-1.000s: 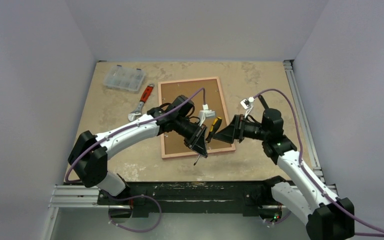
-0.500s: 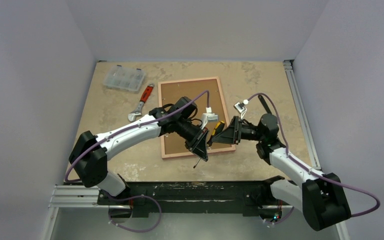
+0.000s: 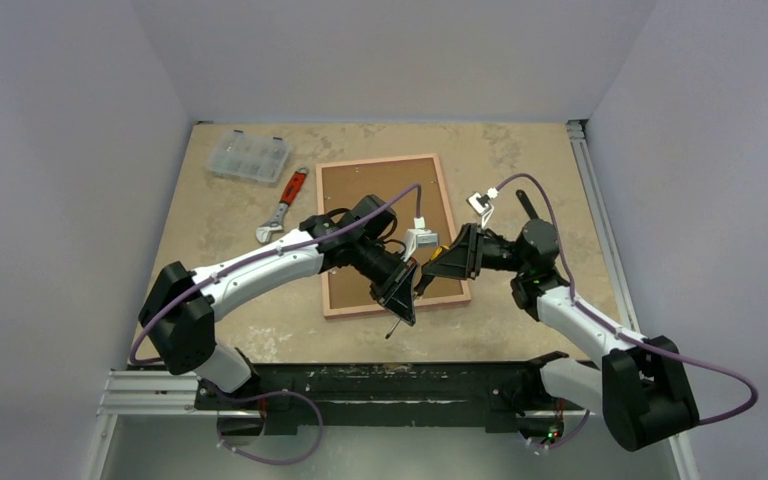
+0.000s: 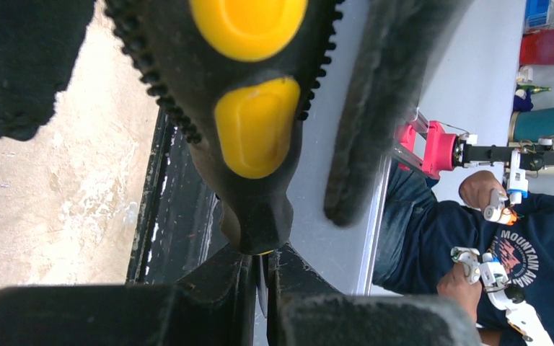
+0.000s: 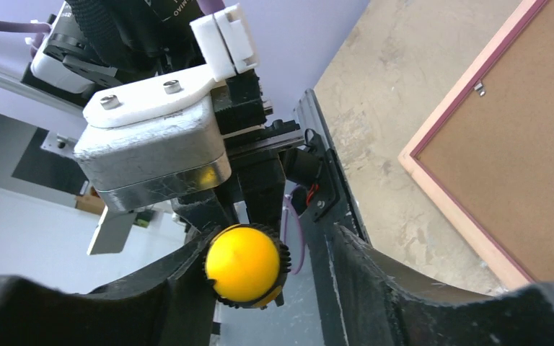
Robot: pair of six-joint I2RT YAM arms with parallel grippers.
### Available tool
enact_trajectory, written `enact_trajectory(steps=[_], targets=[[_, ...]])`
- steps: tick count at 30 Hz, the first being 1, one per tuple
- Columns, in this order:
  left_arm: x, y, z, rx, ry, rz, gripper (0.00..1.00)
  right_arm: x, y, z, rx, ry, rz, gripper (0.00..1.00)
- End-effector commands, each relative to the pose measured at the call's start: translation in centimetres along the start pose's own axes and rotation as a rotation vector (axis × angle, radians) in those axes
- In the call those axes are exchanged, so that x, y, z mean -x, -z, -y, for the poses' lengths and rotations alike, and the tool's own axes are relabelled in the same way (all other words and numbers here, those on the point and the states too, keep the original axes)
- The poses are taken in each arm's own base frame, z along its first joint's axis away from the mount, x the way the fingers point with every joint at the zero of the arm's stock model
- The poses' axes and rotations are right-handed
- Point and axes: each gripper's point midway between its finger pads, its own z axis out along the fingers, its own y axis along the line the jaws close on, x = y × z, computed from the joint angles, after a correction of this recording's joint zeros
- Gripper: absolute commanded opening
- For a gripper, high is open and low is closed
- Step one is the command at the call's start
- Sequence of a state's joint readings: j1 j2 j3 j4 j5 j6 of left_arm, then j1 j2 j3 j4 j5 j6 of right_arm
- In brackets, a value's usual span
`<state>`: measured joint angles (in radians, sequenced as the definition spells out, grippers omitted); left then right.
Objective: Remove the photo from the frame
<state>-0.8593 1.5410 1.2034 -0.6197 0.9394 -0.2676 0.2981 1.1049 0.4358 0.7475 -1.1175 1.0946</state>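
light: even, diffuse, bright | shadows: soft, faint | focus: top view sharp, wrist foregrounds blurred

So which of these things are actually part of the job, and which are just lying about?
Part of the job:
- frame, lying back side up
- screwdriver, gripped by the left fingers, with the right fingers open around its handle

Just lying about:
- wrench, left of the frame
- clear compartment box, far left corner

Both arms are found bent inward toward each other, the left pincer [image 3: 401, 303] clamped shut, the right pincer [image 3: 426, 276] parted.
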Motion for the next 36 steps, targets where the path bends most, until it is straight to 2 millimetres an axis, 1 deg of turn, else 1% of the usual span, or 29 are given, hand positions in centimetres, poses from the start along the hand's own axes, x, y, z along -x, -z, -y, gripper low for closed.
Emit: enact_trajectory(steps=[1,3,5,8,9,10,12,13,14,16,18,21,23,26,29,30,32,34,36], targets=[[1.4,0.4,1.6,-0.040,-0.097,0.031,0.00,1.4,-0.4,0.0,-0.015,0.066,0.024,0.52],[1.5,0.3,1.4,-0.036,-0.091,0.030,0.00,1.3,-0.4,0.1,-0.019,0.071,0.038,0.46],[1.5,0.2,1.3,-0.030,-0.090,0.030,0.00,1.0,-0.4,0.0,-0.016,0.079,0.042,0.31],[1.5,0.1,1.1,-0.030,-0.083,0.024,0.00,0.8,-0.3,-0.1,-0.010,0.090,0.057,0.14],[1.5,0.0,1.0,-0.031,-0.082,0.022,0.00,0.7,-0.3,-0.3,-0.003,0.099,0.061,0.04],[1.5,0.0,1.0,-0.030,-0.082,0.022,0.00,0.7,-0.3,-0.4,0.002,0.106,0.066,0.00],[1.7,0.0,0.7,-0.011,-0.085,0.029,0.00,0.8,-0.2,-0.4,-0.009,0.109,0.091,0.00],[1.8,0.1,0.5,0.006,-0.084,0.037,0.02,0.9,-0.1,-0.2,-0.021,0.108,0.106,0.00],[1.9,0.1,0.4,0.022,-0.084,0.045,0.10,1.1,-0.1,-0.1,-0.033,0.105,0.127,0.00],[2.2,0.3,0.1,0.056,-0.077,0.069,0.35,1.6,0.1,0.5,-0.064,0.075,0.184,0.00],[2.6,0.6,-0.3,0.092,-0.064,0.106,0.45,2.1,0.4,1.0,-0.086,0.018,0.260,0.00],[3.2,1.3,-1.2,0.176,-0.034,0.195,0.49,3.0,1.1,1.2,-0.092,-0.067,0.379,0.00],[3.9,2.4,-2.1,0.250,0.004,0.282,0.52,3.3,1.6,1.2,-0.090,-0.109,0.432,0.00],[5.4,5.0,-2.9,0.327,0.081,0.451,0.57,3.4,1.9,2.0,-0.138,-0.141,0.467,0.00],[6.5,7.4,-2.9,0.397,0.067,0.577,0.66,3.6,2.4,2.7,-0.164,-0.188,0.515,0.00],[6.6,7.7,-2.7,0.403,0.055,0.599,0.69,3.7,2.5,2.7,-0.158,-0.204,0.531,0.00],[6.6,7.6,-2.6,0.390,0.037,0.600,0.70,3.8,2.6,2.5,-0.137,-0.229,0.554,0.00],[6.3,6.9,-2.7,0.369,0.033,0.562,0.70,3.9,2.5,2.2,-0.121,-0.246,0.565,0.00],[6.2,6.1,-2.2,0.318,0.016,0.524,0.66,4.1,2.4,1.9,-0.110,-0.255,0.579,0.00]])
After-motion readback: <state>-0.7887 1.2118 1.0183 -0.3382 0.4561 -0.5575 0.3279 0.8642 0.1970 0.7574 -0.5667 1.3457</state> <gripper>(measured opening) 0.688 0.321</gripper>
